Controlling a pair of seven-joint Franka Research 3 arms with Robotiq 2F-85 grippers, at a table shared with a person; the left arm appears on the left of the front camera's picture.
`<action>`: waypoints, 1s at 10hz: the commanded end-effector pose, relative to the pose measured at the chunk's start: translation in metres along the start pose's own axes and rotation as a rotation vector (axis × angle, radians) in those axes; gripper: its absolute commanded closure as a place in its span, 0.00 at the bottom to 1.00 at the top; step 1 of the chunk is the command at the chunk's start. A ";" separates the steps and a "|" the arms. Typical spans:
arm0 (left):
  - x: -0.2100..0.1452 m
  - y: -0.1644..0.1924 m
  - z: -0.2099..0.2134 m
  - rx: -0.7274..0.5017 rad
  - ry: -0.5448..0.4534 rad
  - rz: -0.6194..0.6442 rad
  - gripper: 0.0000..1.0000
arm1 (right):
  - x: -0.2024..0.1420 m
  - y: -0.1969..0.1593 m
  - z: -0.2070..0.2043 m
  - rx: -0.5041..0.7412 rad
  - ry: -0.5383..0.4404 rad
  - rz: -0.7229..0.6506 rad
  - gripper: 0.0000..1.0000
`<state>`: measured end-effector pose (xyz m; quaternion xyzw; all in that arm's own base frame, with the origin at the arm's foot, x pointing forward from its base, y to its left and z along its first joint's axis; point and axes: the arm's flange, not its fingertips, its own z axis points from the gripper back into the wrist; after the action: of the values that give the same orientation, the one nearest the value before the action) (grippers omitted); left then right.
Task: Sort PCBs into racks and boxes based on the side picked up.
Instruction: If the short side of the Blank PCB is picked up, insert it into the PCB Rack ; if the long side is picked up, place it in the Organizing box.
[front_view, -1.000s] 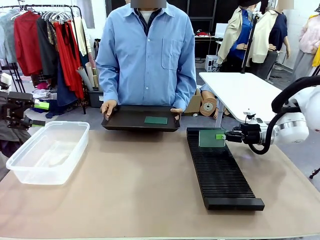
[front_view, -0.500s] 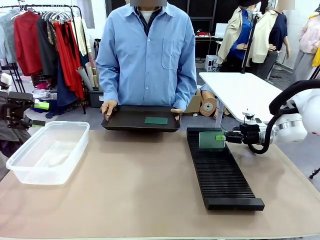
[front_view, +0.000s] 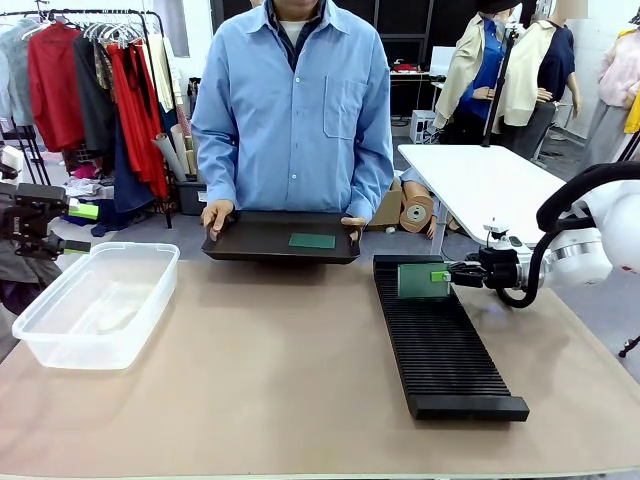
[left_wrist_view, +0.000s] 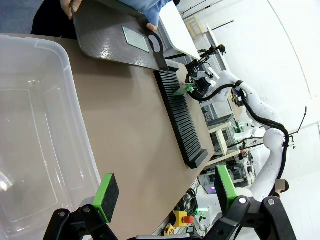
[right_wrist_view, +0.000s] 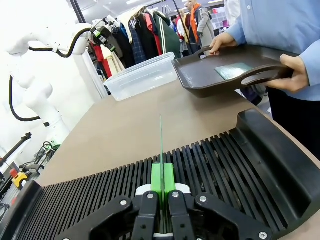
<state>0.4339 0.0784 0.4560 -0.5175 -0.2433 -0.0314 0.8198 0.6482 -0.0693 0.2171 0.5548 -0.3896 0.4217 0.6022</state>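
Note:
My right gripper (front_view: 442, 274) is shut on a green PCB (front_view: 421, 280), held upright on its edge over the far end of the long black rack (front_view: 440, 345). In the right wrist view the PCB (right_wrist_view: 161, 150) stands edge-on between the green pads (right_wrist_view: 162, 183), down among the rack's (right_wrist_view: 280, 165) slots. A second green PCB (front_view: 312, 240) lies flat in the black tray (front_view: 240, 243) that the person holds by both handles. My left gripper (left_wrist_view: 165, 192) stands open beside the clear box (front_view: 98, 302), at the table's left edge.
The person stands at the far side of the table, hands on the tray's handles. A white table (front_view: 490, 185) lies behind on the right and a clothes rail (front_view: 90, 80) at the back left. Bare tan tabletop (front_view: 270, 370) spreads between box and rack.
The right gripper has lowered the PCB slightly toward the rack's slots. The left arm, tray and box have stayed still.

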 end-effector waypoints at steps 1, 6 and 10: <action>-0.001 -0.002 0.001 -0.005 0.001 -0.004 0.00 | 0.005 -0.007 -0.001 0.021 0.006 0.009 1.00; -0.001 -0.002 0.001 -0.005 0.001 -0.004 0.00 | 0.006 -0.013 -0.001 0.011 0.000 0.000 1.00; -0.001 -0.002 0.001 -0.005 0.001 -0.004 0.00 | 0.005 -0.022 0.000 0.000 -0.010 -0.007 1.00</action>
<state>0.4339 0.0784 0.4560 -0.5175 -0.2433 -0.0314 0.8198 0.6573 -0.0693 0.2129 0.5545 -0.3917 0.4246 0.5990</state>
